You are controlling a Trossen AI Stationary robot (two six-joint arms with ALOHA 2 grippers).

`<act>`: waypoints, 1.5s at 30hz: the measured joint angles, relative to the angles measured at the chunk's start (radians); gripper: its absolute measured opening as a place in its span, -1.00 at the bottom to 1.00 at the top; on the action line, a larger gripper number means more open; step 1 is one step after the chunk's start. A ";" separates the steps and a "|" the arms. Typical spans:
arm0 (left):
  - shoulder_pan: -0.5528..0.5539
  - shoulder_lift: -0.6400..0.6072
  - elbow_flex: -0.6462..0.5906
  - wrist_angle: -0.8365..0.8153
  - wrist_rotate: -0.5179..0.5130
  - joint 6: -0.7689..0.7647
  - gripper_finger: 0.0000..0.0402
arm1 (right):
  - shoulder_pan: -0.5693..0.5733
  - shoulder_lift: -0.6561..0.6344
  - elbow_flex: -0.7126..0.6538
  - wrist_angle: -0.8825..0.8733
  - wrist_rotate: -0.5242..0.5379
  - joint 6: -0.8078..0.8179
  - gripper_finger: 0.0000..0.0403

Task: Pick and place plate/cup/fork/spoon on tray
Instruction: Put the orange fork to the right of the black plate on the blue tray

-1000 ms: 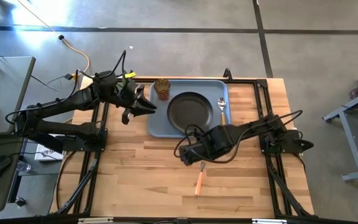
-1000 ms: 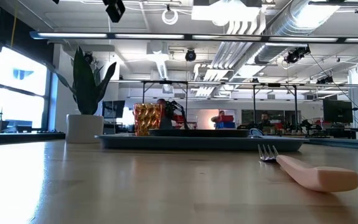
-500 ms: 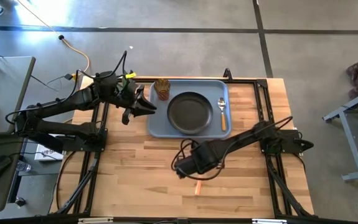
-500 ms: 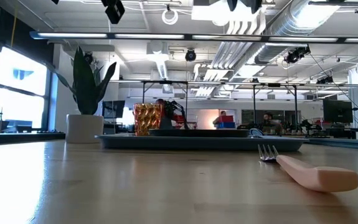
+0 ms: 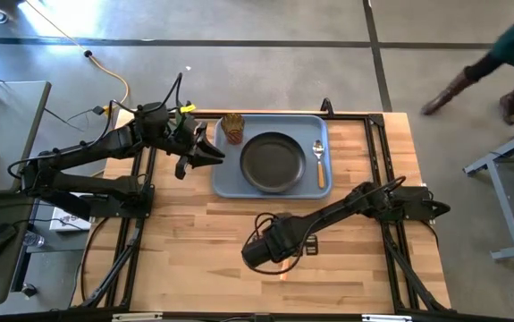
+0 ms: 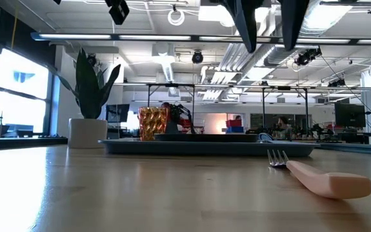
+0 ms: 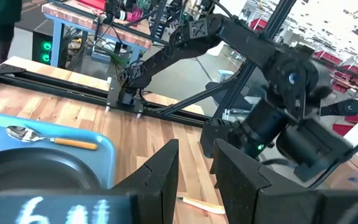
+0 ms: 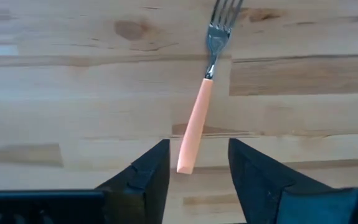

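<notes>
The orange-handled fork (image 8: 197,115) lies flat on the wood near the table's near edge, tines toward the tray; it also shows in the low view (image 6: 320,179). My right gripper (image 8: 194,163) is open above it, fingers pointing down on either side of the handle's free end, clear of it (image 6: 267,29). In the high view my right gripper (image 5: 270,250) hides most of the fork. The dark plate (image 5: 273,161), the amber cup (image 5: 231,127) and the spoon (image 5: 319,163) sit on the blue-grey tray (image 5: 225,183). My left gripper (image 5: 207,152) waits open beside the tray's left edge.
A white pot with a green plant (image 6: 88,129) stands on the table's far left. A person (image 5: 498,54) walks past beyond the table's far right corner. Bare wood lies left and right of the fork.
My right gripper has moved from beside the tray toward the table's near edge and a little left, and come down over the fork: its open fingers now show at the top of the low view. The fork has kept still.
</notes>
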 joint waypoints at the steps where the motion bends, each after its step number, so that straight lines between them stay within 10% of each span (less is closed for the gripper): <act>1: 0.000 0.000 0.000 0.000 0.000 0.000 -0.55 | 0.004 0.009 0.000 0.000 -0.003 0.012 -0.23; 45: 0.000 0.000 0.000 0.000 -0.002 -0.002 -0.55 | 0.087 0.101 -0.312 0.390 -0.034 0.189 -0.20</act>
